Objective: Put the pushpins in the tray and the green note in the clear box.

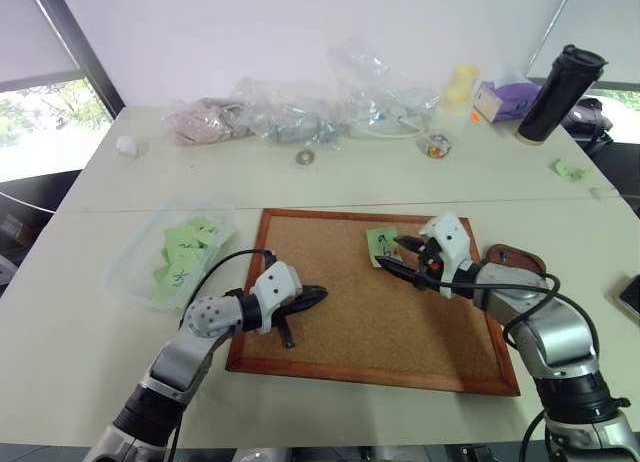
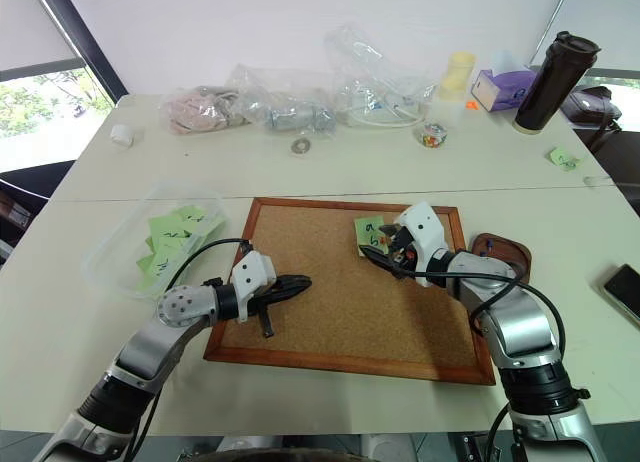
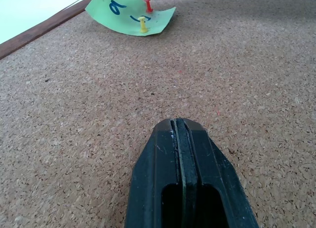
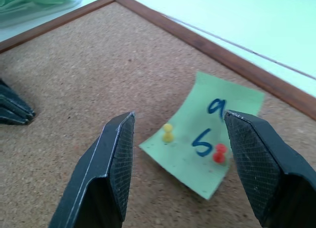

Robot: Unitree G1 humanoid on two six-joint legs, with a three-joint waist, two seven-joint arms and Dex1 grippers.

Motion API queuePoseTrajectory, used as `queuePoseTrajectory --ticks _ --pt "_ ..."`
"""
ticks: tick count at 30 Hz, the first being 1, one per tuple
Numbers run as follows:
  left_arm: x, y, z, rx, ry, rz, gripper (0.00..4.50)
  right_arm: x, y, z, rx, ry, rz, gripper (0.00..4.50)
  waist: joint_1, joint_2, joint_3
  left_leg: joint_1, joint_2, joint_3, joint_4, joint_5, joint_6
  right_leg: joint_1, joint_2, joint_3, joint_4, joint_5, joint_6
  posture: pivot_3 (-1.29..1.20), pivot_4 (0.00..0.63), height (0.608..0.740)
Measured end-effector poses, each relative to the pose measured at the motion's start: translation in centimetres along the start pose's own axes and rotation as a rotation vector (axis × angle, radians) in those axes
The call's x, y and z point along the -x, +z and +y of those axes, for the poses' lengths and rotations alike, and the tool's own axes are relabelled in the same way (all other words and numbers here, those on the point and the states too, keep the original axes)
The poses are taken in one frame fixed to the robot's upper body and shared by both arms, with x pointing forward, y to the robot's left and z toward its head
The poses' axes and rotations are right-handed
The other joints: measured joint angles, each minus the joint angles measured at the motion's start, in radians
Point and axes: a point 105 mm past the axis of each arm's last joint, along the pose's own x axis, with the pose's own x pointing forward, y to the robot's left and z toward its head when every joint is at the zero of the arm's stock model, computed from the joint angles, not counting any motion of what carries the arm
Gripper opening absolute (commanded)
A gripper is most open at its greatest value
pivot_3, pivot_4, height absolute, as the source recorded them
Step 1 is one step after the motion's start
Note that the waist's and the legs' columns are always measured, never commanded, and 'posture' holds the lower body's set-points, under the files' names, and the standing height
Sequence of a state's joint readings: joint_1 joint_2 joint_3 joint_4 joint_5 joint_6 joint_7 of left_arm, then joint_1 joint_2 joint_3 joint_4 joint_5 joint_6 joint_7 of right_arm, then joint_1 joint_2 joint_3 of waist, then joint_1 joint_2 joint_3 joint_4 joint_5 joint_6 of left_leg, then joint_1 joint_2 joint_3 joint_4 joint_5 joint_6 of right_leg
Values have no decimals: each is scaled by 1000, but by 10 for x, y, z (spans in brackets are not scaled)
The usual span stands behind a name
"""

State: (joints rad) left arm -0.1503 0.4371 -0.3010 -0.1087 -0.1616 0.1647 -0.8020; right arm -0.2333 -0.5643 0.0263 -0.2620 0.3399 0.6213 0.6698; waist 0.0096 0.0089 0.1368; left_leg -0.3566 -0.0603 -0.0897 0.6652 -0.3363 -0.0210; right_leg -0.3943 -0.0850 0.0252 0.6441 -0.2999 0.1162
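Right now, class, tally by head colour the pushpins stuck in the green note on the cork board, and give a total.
Red-headed plastic pushpin: 1
Yellow-headed plastic pushpin: 1
Total: 2, both pinning the light green square paper note to the wood-framed cork board.

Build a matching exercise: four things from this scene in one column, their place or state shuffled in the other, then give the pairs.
1. green note
2. left claw
3. right claw
4. clear box

A. shut, over bare cork
B. holds several green notes
C. pinned to the cork board by a red pushpin and a yellow pushpin
D. open, fingers either side of the note

Pairs: 1-C, 2-A, 3-D, 4-B
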Motion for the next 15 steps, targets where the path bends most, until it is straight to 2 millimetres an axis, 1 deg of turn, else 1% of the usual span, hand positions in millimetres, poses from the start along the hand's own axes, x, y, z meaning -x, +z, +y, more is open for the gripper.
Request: queuePoseTrajectory --ticks 3,8,15 --pt "-1 0 0 2 0 -3 0 -1 -5 -3 -11 -3 12 2899 1 0 0 0 0 0 0 0 0 0 0 0 0 0 0 0 150 740" --pt "-1 0 0 4 2 -3 0 -4 -21 -14 -46 -28 53 2899 1 0 0 0 0 0 0 0 -1 0 0 0 0 0 0 0 150 740" --pt "0 0 -2 7 10 -4 0 -4 -21 -14 -45 -23 47 2899 0 0 0 0 0 0 0 0 -1 0 0 0 0 0 0 0 150 740"
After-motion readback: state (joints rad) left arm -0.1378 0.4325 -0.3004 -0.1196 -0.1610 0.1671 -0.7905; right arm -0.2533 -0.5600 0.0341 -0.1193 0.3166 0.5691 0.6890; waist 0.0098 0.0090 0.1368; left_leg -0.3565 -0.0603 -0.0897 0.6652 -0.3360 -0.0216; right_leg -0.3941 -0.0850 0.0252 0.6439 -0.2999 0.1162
